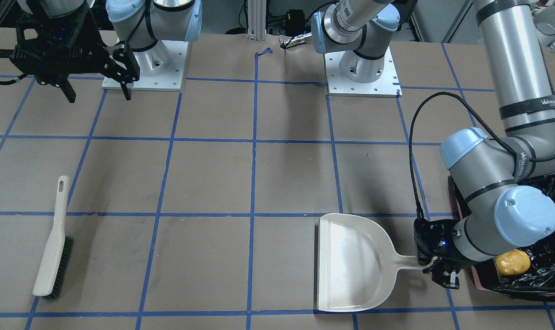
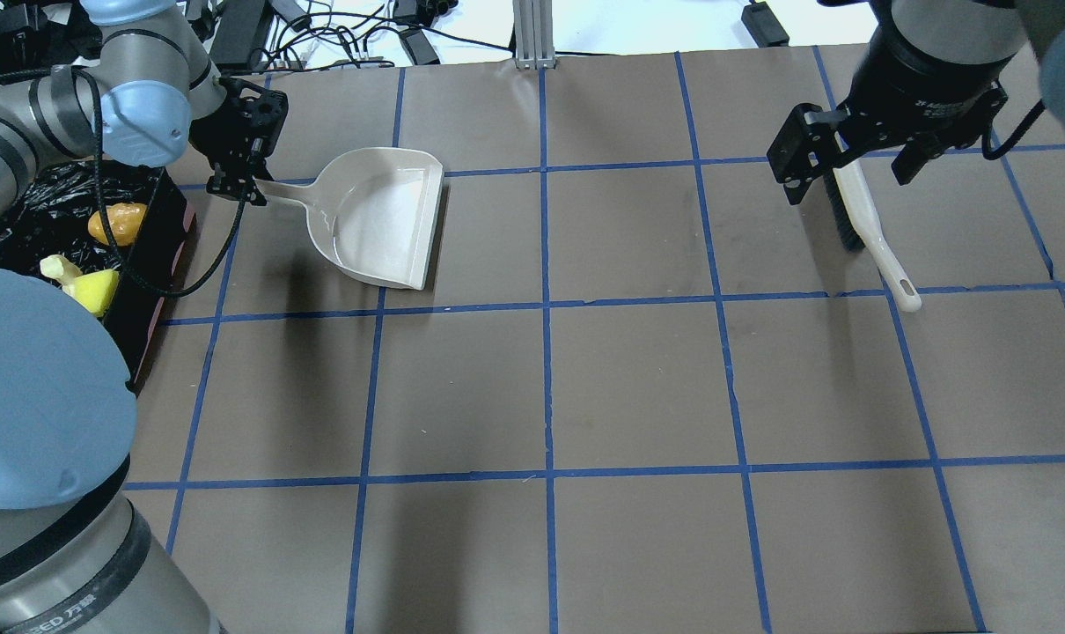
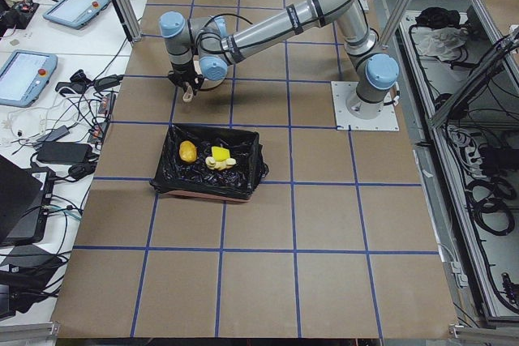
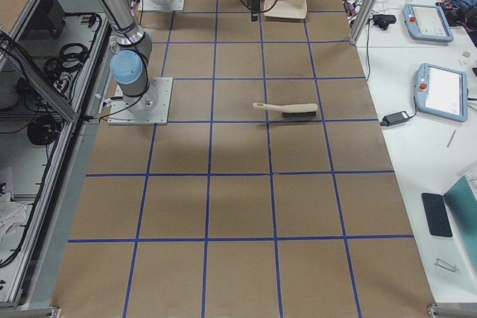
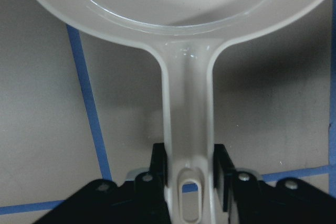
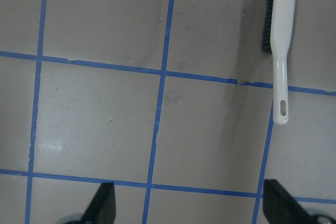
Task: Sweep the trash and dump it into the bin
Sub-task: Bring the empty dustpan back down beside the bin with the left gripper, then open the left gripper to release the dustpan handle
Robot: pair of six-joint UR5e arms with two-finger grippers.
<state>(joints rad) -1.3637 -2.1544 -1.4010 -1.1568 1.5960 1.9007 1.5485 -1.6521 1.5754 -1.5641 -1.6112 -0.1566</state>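
Note:
The trash lies in the bin (image 2: 158,255), a box lined with black plastic at the table's left end: a glossy brown-yellow lump (image 2: 119,222), a yellow sponge (image 2: 92,289) and a pale foam scrap (image 2: 57,266). The beige dustpan (image 2: 383,220) is held above the table beside the bin, its pan bare. My left gripper (image 5: 190,169) is shut on the end of the dustpan's handle, one finger on each side. My right gripper (image 2: 854,172) hangs open high above the brush (image 2: 867,229), which lies on the table.
The brown table is marked with a grid of blue tape. Both arm bases (image 1: 362,68) stand on white plates at the robot's edge. The left arm's elbow (image 1: 497,183) hangs to the side of the bin. Cables and boxes (image 2: 321,26) lie beyond the far edge.

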